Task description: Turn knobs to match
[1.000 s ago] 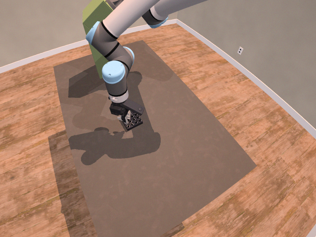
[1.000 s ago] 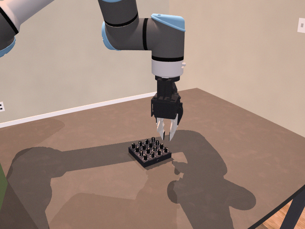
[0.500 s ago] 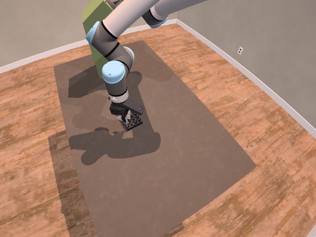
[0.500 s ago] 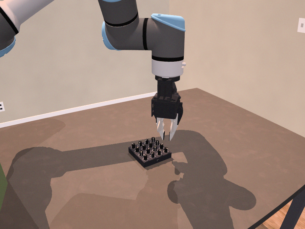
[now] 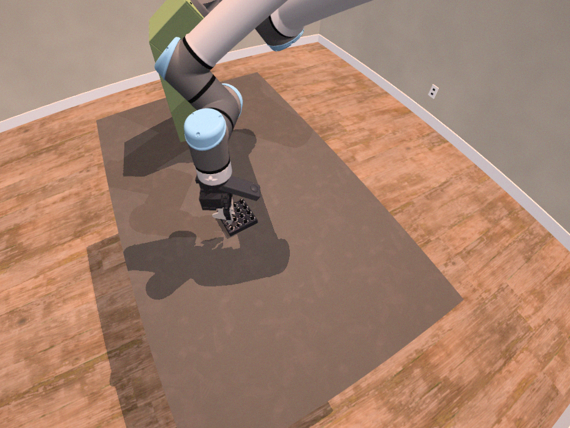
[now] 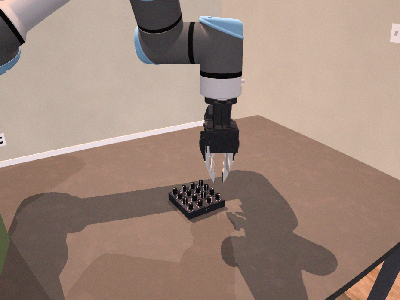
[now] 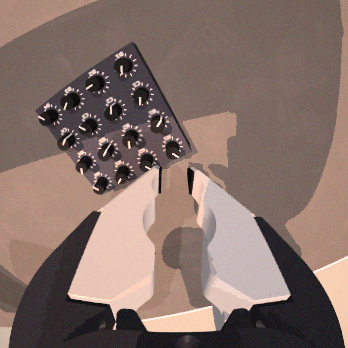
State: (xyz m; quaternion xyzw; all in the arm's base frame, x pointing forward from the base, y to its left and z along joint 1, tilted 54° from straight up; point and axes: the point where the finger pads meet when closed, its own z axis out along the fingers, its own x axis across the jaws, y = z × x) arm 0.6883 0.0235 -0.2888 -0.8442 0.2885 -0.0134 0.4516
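Observation:
The black knob box (image 5: 243, 218) (image 6: 195, 201) (image 7: 113, 118) lies flat on the brown table (image 5: 322, 276) (image 6: 129, 252), with several rows of black knobs with white pointer marks. Its socket (image 6: 207, 209) is on the side wall facing the exterior camera. My gripper (image 5: 225, 214) (image 6: 218, 179) (image 7: 174, 169) hangs a short way above the table, just off the box's right corner. It points straight down. Its white fingers stand close together with a narrow gap and hold nothing. No knob is between the fingertips.
The arm's green base block (image 5: 173, 28) stands at the table's far end. The arm's shadow falls over the box and the table around it. The table edge and a leg (image 6: 384, 274) show at the lower right.

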